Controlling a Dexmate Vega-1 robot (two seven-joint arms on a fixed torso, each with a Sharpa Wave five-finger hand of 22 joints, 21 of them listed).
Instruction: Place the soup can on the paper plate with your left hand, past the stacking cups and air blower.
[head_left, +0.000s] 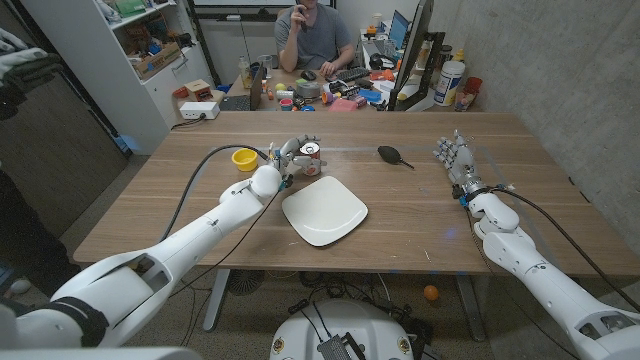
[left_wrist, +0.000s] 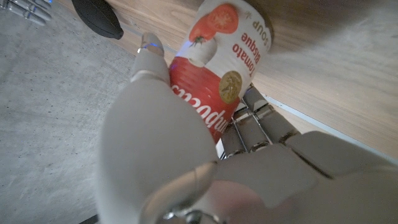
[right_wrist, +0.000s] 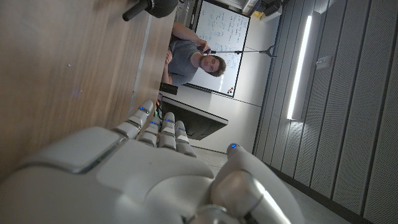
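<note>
My left hand (head_left: 293, 160) grips the red and white tomato soup can (head_left: 312, 152) just behind the far left corner of the white paper plate (head_left: 324, 211). In the left wrist view my fingers (left_wrist: 252, 124) and thumb wrap the can (left_wrist: 214, 68), its label upside down. A yellow stacking cup (head_left: 244, 159) stands to the left of that hand. The black air blower (head_left: 391, 155) lies to the right of the can, and also appears in the left wrist view (left_wrist: 98, 17). My right hand (head_left: 455, 160) waits at the table's right side, fingers apart and empty.
A person (head_left: 310, 35) sits behind the far edge, beside a cluttered desk with toys and a laptop. A cable runs along my left arm over the table (head_left: 200, 190). In the right wrist view my own hand (right_wrist: 155, 180) stands beside the wood, with the blower (right_wrist: 152, 6) far off.
</note>
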